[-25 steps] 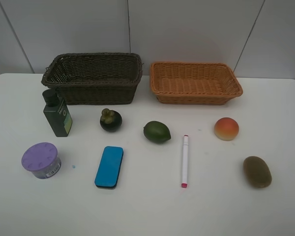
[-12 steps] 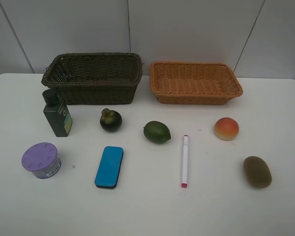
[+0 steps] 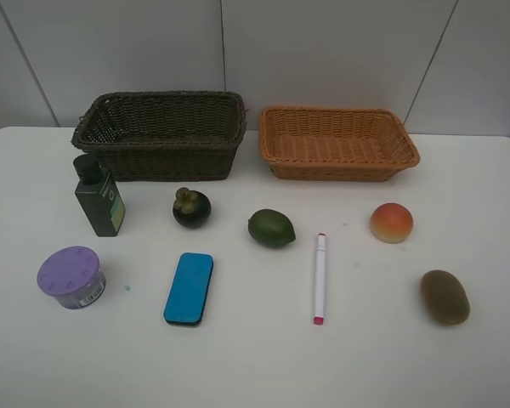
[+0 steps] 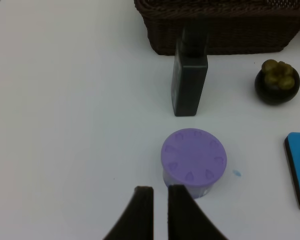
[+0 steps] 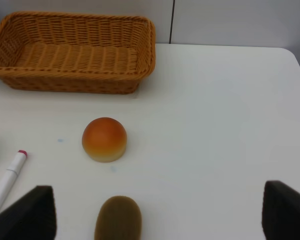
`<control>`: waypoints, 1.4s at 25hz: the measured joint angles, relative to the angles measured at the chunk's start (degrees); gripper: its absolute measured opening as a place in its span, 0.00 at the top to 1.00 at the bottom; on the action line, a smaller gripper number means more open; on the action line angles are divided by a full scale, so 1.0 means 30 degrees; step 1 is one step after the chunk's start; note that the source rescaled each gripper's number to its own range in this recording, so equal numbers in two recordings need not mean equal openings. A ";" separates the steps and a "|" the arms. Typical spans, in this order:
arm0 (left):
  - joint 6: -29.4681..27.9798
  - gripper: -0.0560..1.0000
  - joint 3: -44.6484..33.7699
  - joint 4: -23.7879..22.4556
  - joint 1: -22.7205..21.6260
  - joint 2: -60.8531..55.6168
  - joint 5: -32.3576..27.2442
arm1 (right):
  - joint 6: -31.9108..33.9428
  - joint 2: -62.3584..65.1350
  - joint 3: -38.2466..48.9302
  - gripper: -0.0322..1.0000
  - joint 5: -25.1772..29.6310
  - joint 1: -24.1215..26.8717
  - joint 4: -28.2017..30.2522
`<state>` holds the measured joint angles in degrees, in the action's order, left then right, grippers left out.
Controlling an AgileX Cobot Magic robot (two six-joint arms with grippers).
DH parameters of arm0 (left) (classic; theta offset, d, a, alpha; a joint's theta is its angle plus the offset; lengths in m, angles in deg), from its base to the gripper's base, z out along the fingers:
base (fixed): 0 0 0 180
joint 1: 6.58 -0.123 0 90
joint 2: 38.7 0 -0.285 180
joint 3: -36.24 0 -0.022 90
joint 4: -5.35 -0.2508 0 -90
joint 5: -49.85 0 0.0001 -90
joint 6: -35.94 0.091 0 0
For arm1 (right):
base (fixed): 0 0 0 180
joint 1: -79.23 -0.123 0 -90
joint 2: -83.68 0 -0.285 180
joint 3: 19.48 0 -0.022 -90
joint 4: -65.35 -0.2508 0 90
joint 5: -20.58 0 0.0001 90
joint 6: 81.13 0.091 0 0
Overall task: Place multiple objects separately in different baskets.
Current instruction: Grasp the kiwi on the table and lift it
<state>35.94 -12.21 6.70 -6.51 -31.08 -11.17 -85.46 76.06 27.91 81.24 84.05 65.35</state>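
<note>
On the high camera I see the white table (image 3: 255, 365) with two baskets along the top of the frame. The dark brown basket (image 3: 157, 102) is upper left and the orange-tan basket (image 3: 338, 113) upper right, close together but not touching. All eight items lie on the table in front of them. The green bottle (image 3: 99, 204) stands upright at the left, just below the dark basket's corner. To its right I see the mangosteen (image 3: 191, 208), the green fruit (image 3: 271, 228) and the peach (image 3: 392, 223). Along the lower row, from the left, are the purple tub (image 3: 70, 275), the blue eraser (image 3: 189, 288), the marker (image 3: 320, 278) and, lower right, the kiwi (image 3: 444, 297).

On the left wrist camera, the left gripper (image 4: 160, 200) has its jaws pressed together, pinching nothing, high above the table and short of the purple tub. The bottle stands beyond the tub, with the dark basket behind it.

On the right wrist camera, the right gripper (image 5: 155, 200) is spread wide. The kiwi shows between its fingers, touching neither. The peach sits beyond the kiwi, and the orange-tan basket farther off.
</note>
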 joint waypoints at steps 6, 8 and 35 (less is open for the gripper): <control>0.0114 0.95 0.0000 0.0000 0.0000 0.0000 0.0000 | 0.0000 0.0000 0.0000 0.01 0.0000 0.0000 0.0000; 0.0000 0.95 0.0000 0.0000 0.0000 0.0000 0.0000 | 0.0000 0.0000 0.0000 0.01 0.0000 0.0000 0.0000; 0.0114 0.95 0.0000 0.0000 0.0000 0.0000 0.0000 | 0.0000 0.0000 0.0000 0.01 0.0000 0.0000 0.0000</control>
<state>36.28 -12.21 6.70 -6.51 -31.08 -11.17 -85.46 76.06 27.91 81.24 84.05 65.35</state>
